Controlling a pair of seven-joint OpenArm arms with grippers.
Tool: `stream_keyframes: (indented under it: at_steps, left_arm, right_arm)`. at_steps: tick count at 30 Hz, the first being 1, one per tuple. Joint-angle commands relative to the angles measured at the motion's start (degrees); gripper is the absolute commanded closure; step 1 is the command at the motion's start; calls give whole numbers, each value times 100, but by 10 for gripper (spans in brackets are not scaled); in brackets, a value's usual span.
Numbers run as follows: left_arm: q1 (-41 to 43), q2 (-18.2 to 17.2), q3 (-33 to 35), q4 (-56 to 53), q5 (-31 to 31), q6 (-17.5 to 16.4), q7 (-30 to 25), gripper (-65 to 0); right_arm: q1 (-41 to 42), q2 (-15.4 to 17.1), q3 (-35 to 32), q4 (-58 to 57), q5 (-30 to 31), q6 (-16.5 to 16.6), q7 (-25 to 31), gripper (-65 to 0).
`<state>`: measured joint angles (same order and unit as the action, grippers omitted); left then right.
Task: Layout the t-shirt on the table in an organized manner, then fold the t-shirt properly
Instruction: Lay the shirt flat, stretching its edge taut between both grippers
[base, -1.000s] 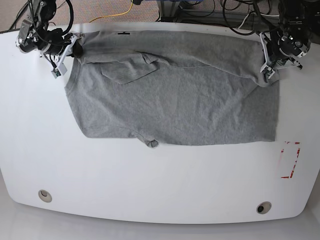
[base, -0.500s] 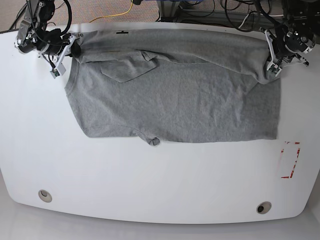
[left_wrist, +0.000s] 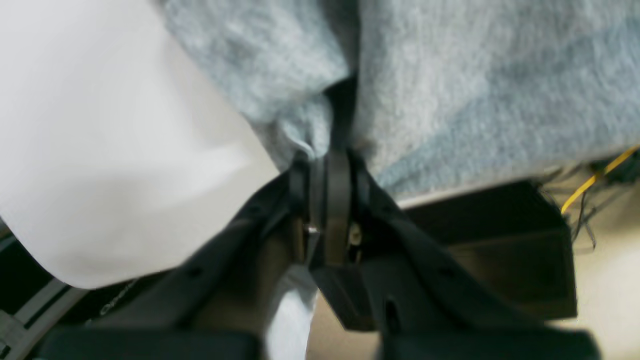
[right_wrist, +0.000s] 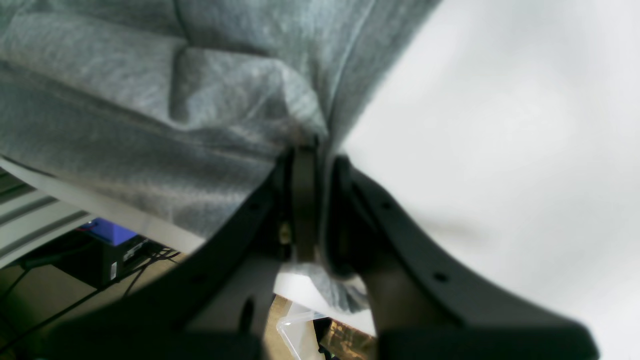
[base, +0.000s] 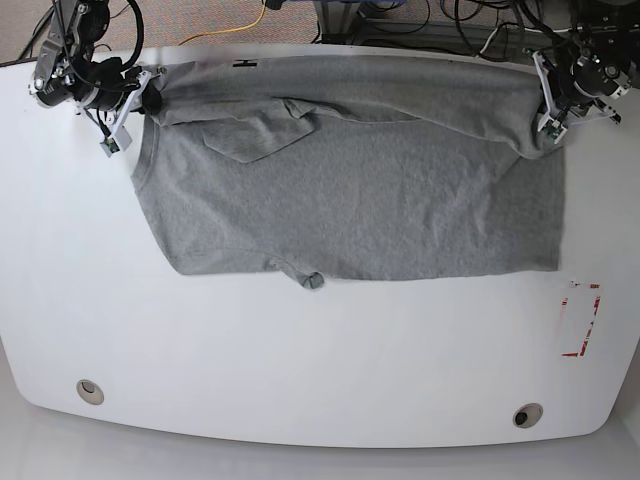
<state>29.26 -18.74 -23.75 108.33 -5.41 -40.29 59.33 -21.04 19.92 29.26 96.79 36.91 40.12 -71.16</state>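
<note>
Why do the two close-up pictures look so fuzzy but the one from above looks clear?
In the left wrist view the t-shirt and black jaws are smeared and soft, too close to focus. The right wrist view is blurry too, sharpest on the cloth's folds. The base view is crisp, with even light on the white table.

Robotics lab: cables (base: 480, 35) on floor behind white table (base: 300, 360).

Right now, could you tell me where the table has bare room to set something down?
The widest free patch of the table runs between the t-shirt hem and the two grommet holes. A narrower strip lies left of the shirt. The far edge is crowded: left gripper and right gripper pinch the cloth there. Red tape marks the right corner.
</note>
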Motion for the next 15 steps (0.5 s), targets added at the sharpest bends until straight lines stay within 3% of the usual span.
stream_keyframes:
  at_steps: [1, 9, 15]
  left_arm:
    - [41, -143, -74, 107, 88, 29, 41, -125]
    - [41, -108, -460, 230, 88, 29, 41, -374]
    - [15, -38, -803, 257, 79, 29, 41, -415]
  right_arm:
    - [-11, 113, 41, 48, -99, -12, -54, -41]
    - [-11, 87, 41, 48, -99, -12, -54, -41]
    - [-11, 78, 41, 57, -99, -12, -54, -41]
